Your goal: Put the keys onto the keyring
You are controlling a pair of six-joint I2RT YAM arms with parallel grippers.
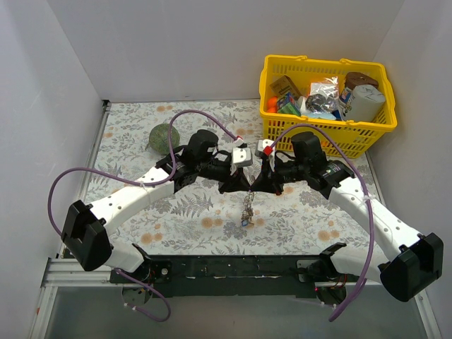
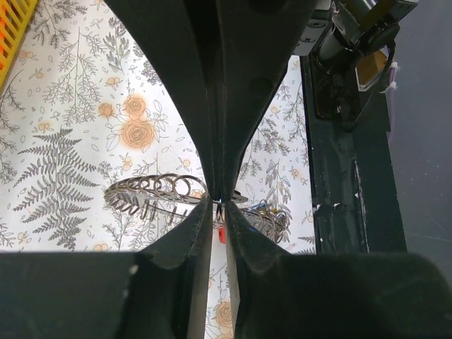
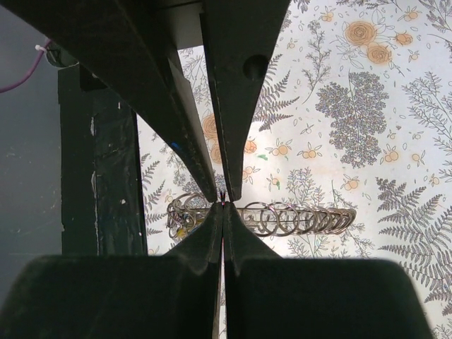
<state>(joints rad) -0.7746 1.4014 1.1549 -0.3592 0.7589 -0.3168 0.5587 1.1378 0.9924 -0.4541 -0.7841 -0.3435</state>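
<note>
My left gripper (image 1: 242, 185) and right gripper (image 1: 256, 185) meet tip to tip above the middle of the table. Only the right is shut on the top of the keyring (image 1: 247, 206), which hangs below them. In the left wrist view my gripper (image 2: 217, 201) is slightly open around thin metal. The keyring (image 2: 152, 194) appears edge-on, strung with several small split rings, and a red key head (image 2: 221, 235) shows between the fingers. In the right wrist view my gripper (image 3: 222, 203) pinches the same edge. The row of rings (image 3: 304, 219) runs right, and bunched keys (image 3: 180, 220) lie left.
A green ball (image 1: 164, 136) lies at the back left on the floral cloth. A yellow basket (image 1: 318, 134) full of packets stands at the back right. White walls close in the sides and back. The black base rail (image 1: 233, 268) runs along the near edge.
</note>
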